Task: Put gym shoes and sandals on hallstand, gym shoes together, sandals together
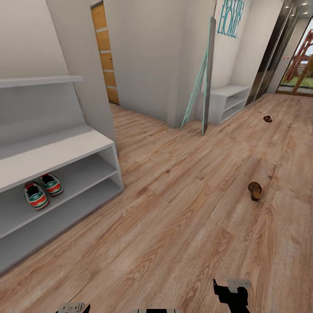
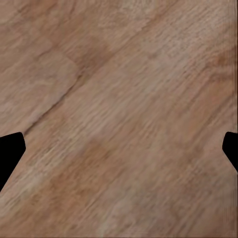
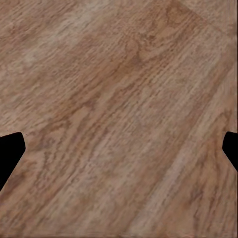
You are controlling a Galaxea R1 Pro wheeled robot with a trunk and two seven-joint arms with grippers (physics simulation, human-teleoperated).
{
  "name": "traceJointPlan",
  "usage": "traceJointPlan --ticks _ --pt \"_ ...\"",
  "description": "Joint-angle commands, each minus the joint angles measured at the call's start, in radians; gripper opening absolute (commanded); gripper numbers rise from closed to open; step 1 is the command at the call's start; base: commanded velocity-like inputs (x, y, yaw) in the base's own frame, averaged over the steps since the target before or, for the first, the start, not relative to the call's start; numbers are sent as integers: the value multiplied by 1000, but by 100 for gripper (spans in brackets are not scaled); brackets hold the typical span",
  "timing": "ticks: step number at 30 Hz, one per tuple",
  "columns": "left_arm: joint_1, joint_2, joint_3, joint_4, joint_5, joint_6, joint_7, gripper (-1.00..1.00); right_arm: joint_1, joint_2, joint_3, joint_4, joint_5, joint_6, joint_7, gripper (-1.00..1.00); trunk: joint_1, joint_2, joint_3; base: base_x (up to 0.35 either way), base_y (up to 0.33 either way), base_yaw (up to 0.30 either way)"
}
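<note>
Head view: both gym shoes (image 1: pixel 42 190) side by side on the hallstand (image 1: pixel 65 148) upper open shelf, done; two sandals (image 1: pixel 255 191) left on the corridor floor (image 1: pixel 174 226).
Wrist views: left gripper (image 2: pixel 119 148) and right gripper (image 3: pixel 119 148) spread wide, empty.

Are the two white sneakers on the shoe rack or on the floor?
On the rack. The two sneakers stand side by side on a lower open shelf of the grey-white hallstand, off the wooden floor.
</note>
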Motion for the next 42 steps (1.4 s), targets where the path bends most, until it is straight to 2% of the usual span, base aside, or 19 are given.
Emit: traceJointPlan --ticks 1,33,42 --pt "0 0 8 1 -2 -1 -8 100 -1 0 -7 1 11 -3 -5 100 0 0 -1 0 0 -289" --pt "0 0 8 1 -10 -1 -8 100 1 2 -7 1 11 -3 -5 100 0 0 -1 0 0 -289" --pt "0 0 8 1 -7 -1 -8 100 1 2 -6 1 11 -3 -5 100 0 0 -1 201 0 -242"
